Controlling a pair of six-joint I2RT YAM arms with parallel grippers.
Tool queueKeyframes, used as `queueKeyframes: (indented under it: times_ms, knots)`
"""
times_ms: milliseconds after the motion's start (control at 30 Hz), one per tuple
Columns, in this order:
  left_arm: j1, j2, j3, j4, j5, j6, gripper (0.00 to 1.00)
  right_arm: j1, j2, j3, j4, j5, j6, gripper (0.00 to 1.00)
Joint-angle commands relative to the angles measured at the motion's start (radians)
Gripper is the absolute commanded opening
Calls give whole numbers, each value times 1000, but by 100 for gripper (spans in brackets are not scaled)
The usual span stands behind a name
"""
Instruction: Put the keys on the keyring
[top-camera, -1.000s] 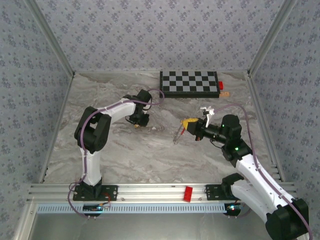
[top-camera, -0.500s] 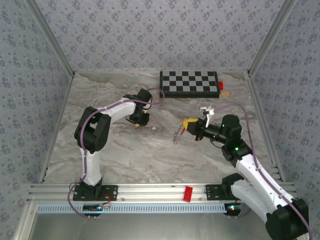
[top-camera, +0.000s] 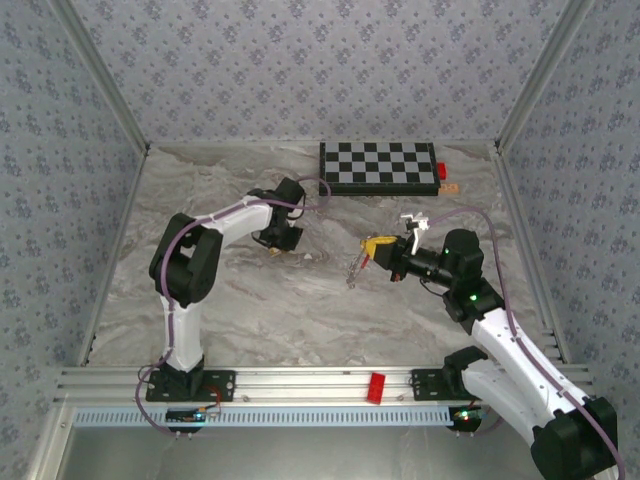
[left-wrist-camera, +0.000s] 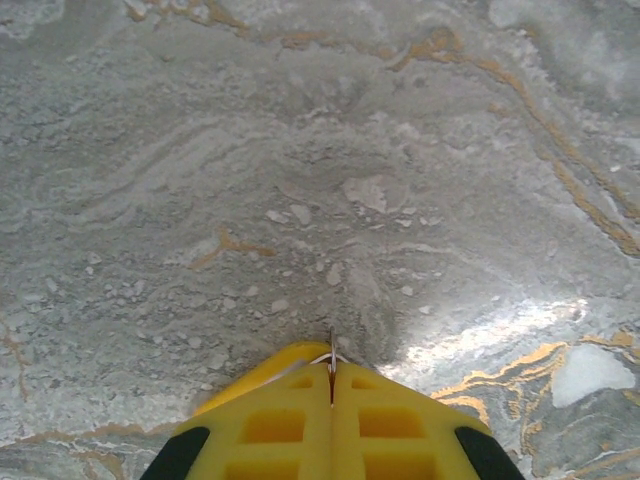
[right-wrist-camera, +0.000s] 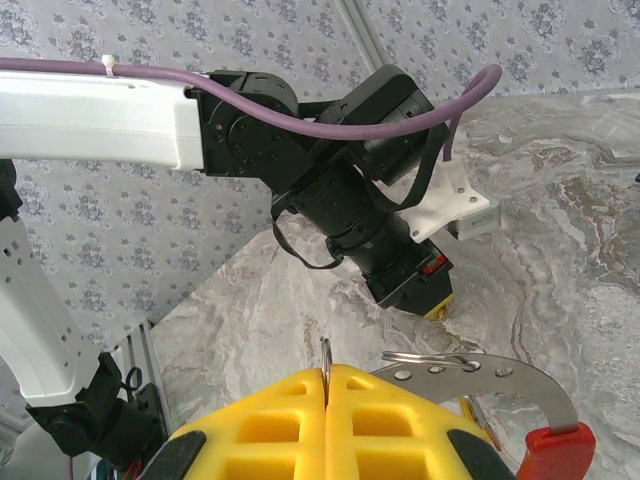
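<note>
Keyring (top-camera: 352, 270) hangs in the top view from the right gripper (top-camera: 370, 250), slanting down and to the left toward the marble table (top-camera: 250, 310), in the open stretch between the two arms. The left gripper (top-camera: 275, 246) is down at the table, well apart from it on the left, with a tan speck at its tip. A small orange block lies far back beside the small red block (top-camera: 441, 170) at the end of the checkerboard (top-camera: 378, 165), nearer the right arm. In the left wrist view the yellow fingers are pressed together, and a thin metal sliver stands straight out between their tips. I judge it to be a key (left-wrist-camera: 332, 345) held edge-on, its long axis in line with the fingers and just above the table. In the right wrist view the yellow fingers are likewise pressed together, pinching a thin loop edge-on. The grey band with its row of holes and red end curves off to the right. The left gripper shows ahead of it, nose down and apart from the ring. So the coming move turns on the left arm carrying its key rightward to meet the ring. No brand, label or writing can be read in any view.
</note>
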Motion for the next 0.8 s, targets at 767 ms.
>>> queueKeyframes:
  times_ms: [767]
  knots:
    - [-187,-507,-274,354,-223,44,0,1,-120,-59,64,65,-43,0]
